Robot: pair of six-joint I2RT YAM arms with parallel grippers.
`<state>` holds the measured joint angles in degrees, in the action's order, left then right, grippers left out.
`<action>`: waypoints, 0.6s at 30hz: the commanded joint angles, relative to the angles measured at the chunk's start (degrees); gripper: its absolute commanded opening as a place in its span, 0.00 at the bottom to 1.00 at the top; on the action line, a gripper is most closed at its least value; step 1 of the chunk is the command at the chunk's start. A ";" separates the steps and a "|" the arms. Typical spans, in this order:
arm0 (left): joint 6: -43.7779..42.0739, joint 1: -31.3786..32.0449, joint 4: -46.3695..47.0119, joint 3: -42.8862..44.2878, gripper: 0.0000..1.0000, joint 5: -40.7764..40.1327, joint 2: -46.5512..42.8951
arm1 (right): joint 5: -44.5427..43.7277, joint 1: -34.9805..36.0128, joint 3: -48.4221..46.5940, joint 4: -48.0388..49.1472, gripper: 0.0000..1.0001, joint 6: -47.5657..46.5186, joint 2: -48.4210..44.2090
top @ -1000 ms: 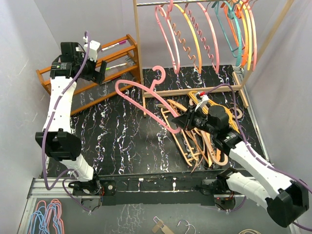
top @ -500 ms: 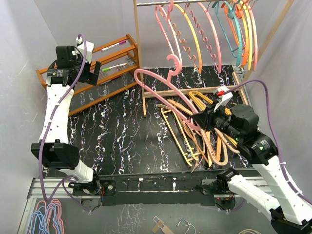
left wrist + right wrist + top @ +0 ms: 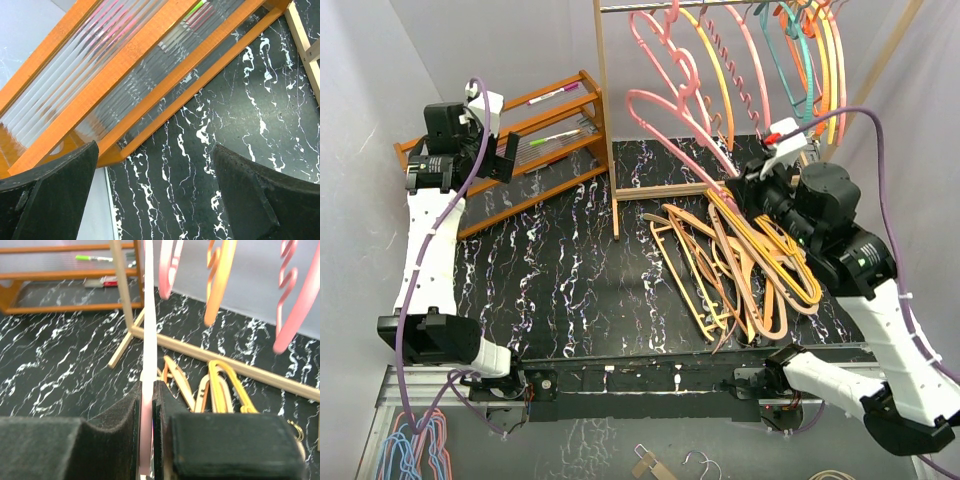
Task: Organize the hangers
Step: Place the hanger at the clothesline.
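Observation:
My right gripper (image 3: 744, 184) (image 3: 148, 390) is shut on the thin bar of a pink hanger (image 3: 665, 108) (image 3: 149, 315), held up in the air. Its hook (image 3: 682, 68) is close below the metal rail (image 3: 650, 6), among the hangers hung there. Several pink, orange, teal and yellow hangers (image 3: 770, 70) hang on that rail. A pile of tan wood, orange and yellow hangers (image 3: 740, 270) (image 3: 220, 385) lies on the black marbled table under my right arm. My left gripper (image 3: 506, 152) (image 3: 155, 147) stands open and empty over the table beside the shelf rack.
The orange-brown slatted shelf rack (image 3: 550, 130) (image 3: 125, 75) stands at the back left. The pale wooden frame's post (image 3: 604, 110) and base bar (image 3: 670, 190) stand between the arms. More pink and blue hangers (image 3: 415, 445) lie off the table's near left corner.
My right arm has lifted the pink hanger up and to the right, from low over the table to the hung hangers. The left arm drifted slightly left, still open.

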<state>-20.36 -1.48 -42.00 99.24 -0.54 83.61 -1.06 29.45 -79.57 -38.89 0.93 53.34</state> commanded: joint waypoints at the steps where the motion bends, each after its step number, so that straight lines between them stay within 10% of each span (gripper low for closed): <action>1: 0.21 -0.70 0.93 -1.25 0.97 -1.04 -2.61 | -4.06 0.22 -6.76 8.93 0.08 -2.50 4.33; 18: -0.09 -1.09 1.60 -3.09 0.97 -1.13 -2.75 | -0.22 0.21 -14.98 24.77 0.08 0.04 15.20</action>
<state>-20.49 -2.15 -40.73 96.57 -1.06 82.96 -1.52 29.54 -90.41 -23.22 0.14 67.35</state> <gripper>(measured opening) 0.971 0.121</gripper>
